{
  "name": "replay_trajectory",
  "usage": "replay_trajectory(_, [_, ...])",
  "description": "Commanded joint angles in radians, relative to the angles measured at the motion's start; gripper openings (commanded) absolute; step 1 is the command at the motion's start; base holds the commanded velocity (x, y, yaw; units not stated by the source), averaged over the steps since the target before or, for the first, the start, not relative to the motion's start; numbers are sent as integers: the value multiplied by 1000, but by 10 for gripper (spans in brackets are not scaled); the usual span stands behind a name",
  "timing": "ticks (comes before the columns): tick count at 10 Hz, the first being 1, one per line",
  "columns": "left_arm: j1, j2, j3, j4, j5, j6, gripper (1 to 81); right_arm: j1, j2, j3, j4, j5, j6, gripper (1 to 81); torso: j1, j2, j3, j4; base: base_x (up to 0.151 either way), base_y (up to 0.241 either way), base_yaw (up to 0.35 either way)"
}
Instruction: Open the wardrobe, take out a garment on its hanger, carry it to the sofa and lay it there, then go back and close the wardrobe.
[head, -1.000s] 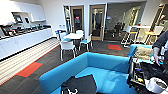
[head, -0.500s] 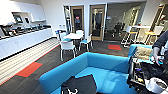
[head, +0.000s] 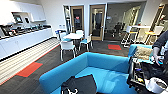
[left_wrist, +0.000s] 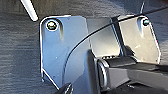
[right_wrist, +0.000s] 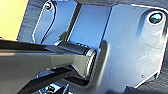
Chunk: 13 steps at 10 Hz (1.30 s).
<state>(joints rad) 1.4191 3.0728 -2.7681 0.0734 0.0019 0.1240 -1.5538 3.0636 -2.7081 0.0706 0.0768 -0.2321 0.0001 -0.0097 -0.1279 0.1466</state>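
Office break room (glass-walled rooms behind): kitchenette counter (head: 25, 37), café table (head: 72, 36), sofa (head: 100, 70).

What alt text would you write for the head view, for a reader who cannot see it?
A black garment lies on the seat of a bright blue sofa in a lounge. Behind it stand white chairs around a small table; a person's arm shows at the right edge.

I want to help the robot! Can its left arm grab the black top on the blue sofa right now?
Probably yes. The black top lies on the blue sofa seat, close in front of the robot, with nothing on it.
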Motion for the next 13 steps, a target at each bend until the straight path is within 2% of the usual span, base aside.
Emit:
replay_trajectory(1, [-42, -2, 1, -11, 66, 3, 811, 31, 17, 7, -2, -66, -1, 811, 0, 0, 0, 0, 0, 0, 0])
replay_trajectory(5, [-42, -8, 1, -10, 69, 5, 811, 30, 19, 7, -2, -66, -3, 811, 0, 0, 0, 0, 0, 0, 25])
replay_trajectory(13, [-42, -11, 1, -11, 72, 3, 811, 24, 11, 5, -2, -66, -4, 811, 0, 0, 0, 0, 0, 0, 193])
